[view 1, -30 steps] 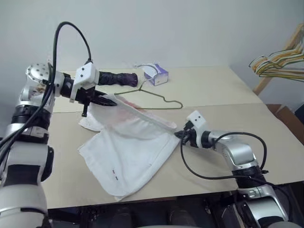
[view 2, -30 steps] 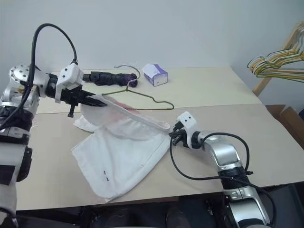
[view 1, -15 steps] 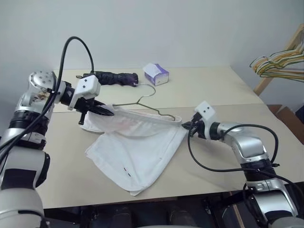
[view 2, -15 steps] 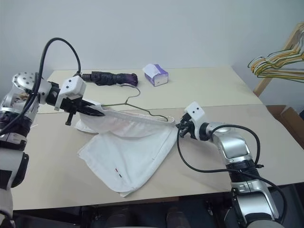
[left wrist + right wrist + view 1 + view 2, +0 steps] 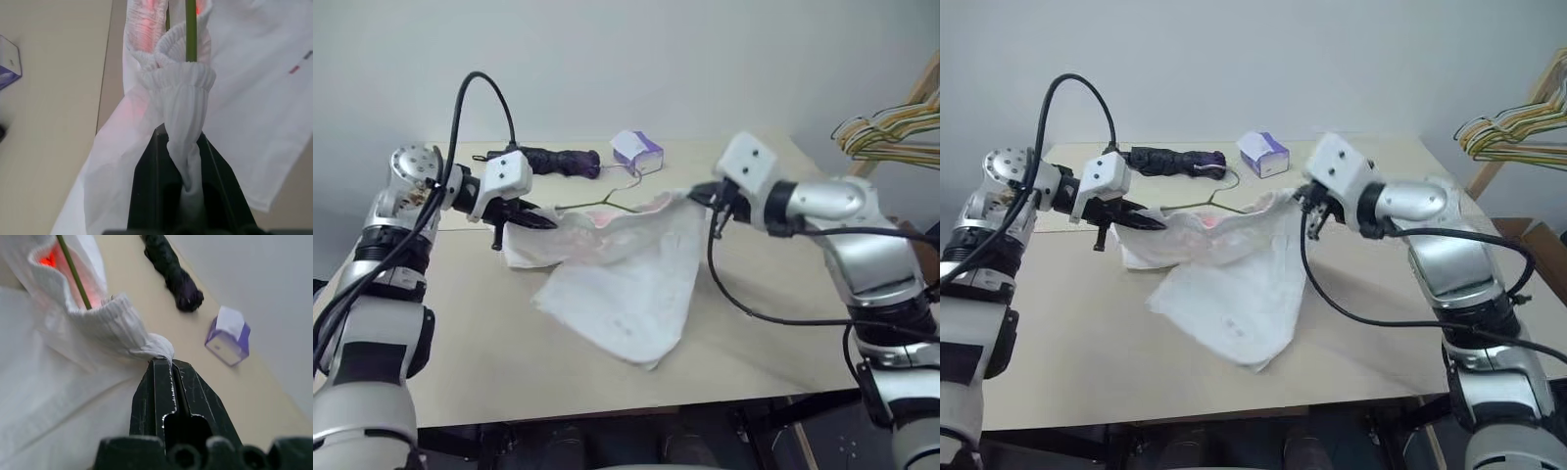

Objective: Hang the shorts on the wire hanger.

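the shorts (image 5: 626, 279) hang stretched between the two hands above the desk (image 5: 773, 313); the left hand (image 5: 540, 221) is clenched on one end of the gathered waistband, the elastic bunched between its black fingers (image 5: 146, 196) in the left wrist view; the right hand (image 5: 1306, 199) is clenched on the other end of the waistband and sits higher than the left, so the band slopes upward toward it; in the right wrist view a small tuft of the ribbed band is pinched at the tips of its fingers (image 5: 156, 401), which are pressed tight together; below the band the white fabric drapes down, its lower edge lying on the desk near the front; a faint pink patch shows inside the waist opening; the wire hanger (image 5: 597, 205) runs inside the waistband, its thin green wire entering the opening in both wrist views, and its hook pokes out above the cloth between the two hands; behind the shorts, toward the wall, a dark folded umbrella (image 5: 553, 160) lies on the desk, and just beside it a small white-and-purple tissue box (image 5: 636, 151); at the far right a bunch of yellow and green hangers (image 5: 886, 132) hangs on a wooden stand, well apart from the desk.
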### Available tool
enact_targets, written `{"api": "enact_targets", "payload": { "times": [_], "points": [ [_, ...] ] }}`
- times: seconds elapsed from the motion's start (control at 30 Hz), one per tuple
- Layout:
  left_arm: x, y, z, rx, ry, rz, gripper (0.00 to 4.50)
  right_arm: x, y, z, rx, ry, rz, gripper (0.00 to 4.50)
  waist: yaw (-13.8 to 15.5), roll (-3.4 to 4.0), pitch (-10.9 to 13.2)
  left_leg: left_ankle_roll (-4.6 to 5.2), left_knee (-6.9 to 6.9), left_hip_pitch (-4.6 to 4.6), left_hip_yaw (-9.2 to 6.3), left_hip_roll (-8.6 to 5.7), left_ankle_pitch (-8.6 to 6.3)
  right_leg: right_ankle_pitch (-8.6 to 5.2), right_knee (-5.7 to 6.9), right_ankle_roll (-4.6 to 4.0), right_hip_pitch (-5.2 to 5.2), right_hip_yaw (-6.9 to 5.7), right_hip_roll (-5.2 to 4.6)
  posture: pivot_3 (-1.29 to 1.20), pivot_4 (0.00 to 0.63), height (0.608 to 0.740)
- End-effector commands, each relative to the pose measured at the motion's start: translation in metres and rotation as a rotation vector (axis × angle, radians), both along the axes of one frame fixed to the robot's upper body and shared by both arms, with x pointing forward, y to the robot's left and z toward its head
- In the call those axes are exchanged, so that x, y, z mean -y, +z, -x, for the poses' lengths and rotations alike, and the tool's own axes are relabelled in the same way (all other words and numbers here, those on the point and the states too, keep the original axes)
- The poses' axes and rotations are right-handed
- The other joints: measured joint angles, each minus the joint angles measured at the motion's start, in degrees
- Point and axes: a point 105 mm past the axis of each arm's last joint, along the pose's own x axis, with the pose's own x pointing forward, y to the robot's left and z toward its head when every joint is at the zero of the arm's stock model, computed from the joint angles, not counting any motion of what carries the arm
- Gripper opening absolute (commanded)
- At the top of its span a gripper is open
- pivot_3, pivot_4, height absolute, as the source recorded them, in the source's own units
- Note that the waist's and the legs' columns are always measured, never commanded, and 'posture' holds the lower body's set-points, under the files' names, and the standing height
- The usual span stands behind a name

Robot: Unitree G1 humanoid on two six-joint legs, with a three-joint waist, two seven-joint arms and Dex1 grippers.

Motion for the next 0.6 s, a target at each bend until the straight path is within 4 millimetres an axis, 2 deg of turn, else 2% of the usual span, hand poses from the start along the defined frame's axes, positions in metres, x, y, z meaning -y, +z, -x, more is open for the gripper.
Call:
{"api": "enact_targets", "payload": {
  "times": [0.03,0.1,0.17,0.33,0.47,0.6],
  "points": [
    [0.003,0.020,-0.005,0.077,0.006,0.045,0.00,-0.009,0.005,0.004,0.052,0.038,0.088,0.07,0.1,0.00,0.0,0.00,0.00,0.00,0.01,0.00,0.00,0.00,0.00,0.00,0.00,-0.01,-0.01,-0.02,0.000,0.740],
    [0.005,0.022,-0.006,0.084,0.006,0.065,0.00,-0.011,-0.010,0.004,0.041,0.053,0.174,0.07,0.3,-0.01,0.0,0.00,0.00,0.00,0.01,-0.01,0.00,0.00,0.00,0.00,0.01,-0.01,-0.02,-0.02,0.000,0.740],
    [0.006,0.023,-0.002,0.077,-0.018,0.074,0.00,-0.012,-0.017,0.000,0.033,0.040,0.181,0.07,0.3,-0.01,0.0,0.00,0.01,-0.02,0.01,-0.01,0.00,0.00,0.00,0.00,0.00,-0.03,-0.03,-0.02,0.000,0.740],
    [0.007,0.017,0.004,0.059,-0.050,0.063,0.00,-0.015,-0.008,-0.011,0.010,-0.018,0.106,0.07,0.1,-0.01,0.0,0.00,0.02,-0.01,0.02,0.00,0.00,0.00,0.03,-0.01,-0.01,-0.02,-0.01,-0.01,0.000,0.740],
    [0.006,0.007,0.001,0.066,-0.031,0.025,0.00,-0.026,0.000,-0.002,-0.016,0.046,0.050,0.07,0.1,-0.01,0.0,0.00,0.02,-0.01,0.00,-0.01,0.00,0.01,0.04,-0.01,-0.01,-0.02,-0.02,-0.01,0.000,0.740],
    [0.010,0.010,0.001,0.071,-0.036,0.069,0.00,-0.025,-0.011,0.001,0.017,0.067,0.138,0.07,0.4,-0.01,0.0,0.00,0.03,-0.03,-0.02,-0.01,0.00,0.01,0.04,-0.01,-0.01,-0.04,-0.02,-0.01,0.000,0.740]
  ]
}}
